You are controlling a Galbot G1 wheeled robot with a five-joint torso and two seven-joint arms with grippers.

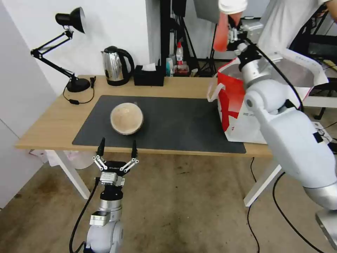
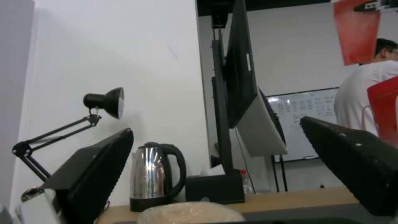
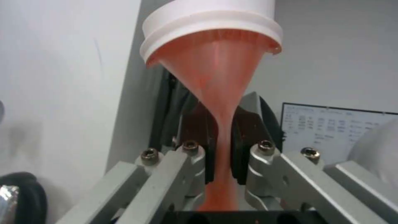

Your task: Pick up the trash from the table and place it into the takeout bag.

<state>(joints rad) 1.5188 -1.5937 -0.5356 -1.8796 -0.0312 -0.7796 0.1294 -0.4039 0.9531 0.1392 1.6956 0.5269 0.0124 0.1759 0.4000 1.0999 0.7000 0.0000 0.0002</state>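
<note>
- Closest in, the left gripper (image 1: 117,148) hangs just off the table's near edge, its two black fingers (image 2: 95,168) spread wide with nothing between them.
- One long light-wood table (image 1: 52,126) on white legs, carrying one dark grey mat (image 1: 175,126).
- One round beige bowl (image 1: 126,118) sits on the mat's left part, straight beyond that left gripper; the left wrist view catches its rim (image 2: 191,213) low between the fingers.
- At the table's right end stands one takeout bag (image 1: 242,119), white with a red side panel, mouth open, silver lining showing, a white strap handle hanging off its left side.
- Up above the bag's far left corner, the right gripper (image 1: 230,35) is pinching one red drink cup (image 1: 222,33), white lid on top. The right wrist view shows the cup (image 3: 215,93) squeezed flat between the pads.
- Along the back edge: one black desk lamp (image 1: 66,42), one steel kettle (image 1: 116,65), one black tissue box (image 1: 149,76).
</note>
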